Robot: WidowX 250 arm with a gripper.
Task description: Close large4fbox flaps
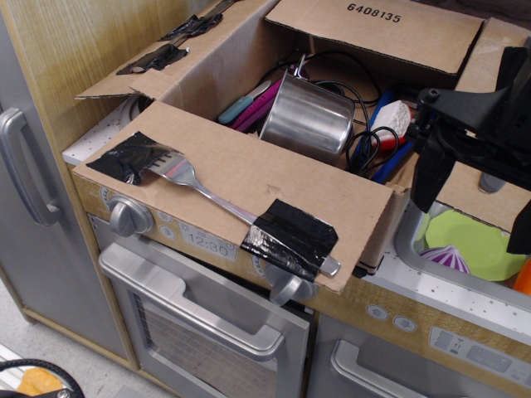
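Across the frame's middle sits one big brown corrugated cardboard box [249,75], its four brown cardboard flaps [241,178] spread open. One steel fork [195,184] lies under two black tape patches [290,236]. At right, the black gripper [473,178]; whether it is spread is unclear.

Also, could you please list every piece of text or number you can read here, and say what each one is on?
"6408135": black print on the far flap of the box.
"12:30": oven clock display below the near flap.
The small icons beside the knobs are too small to read.
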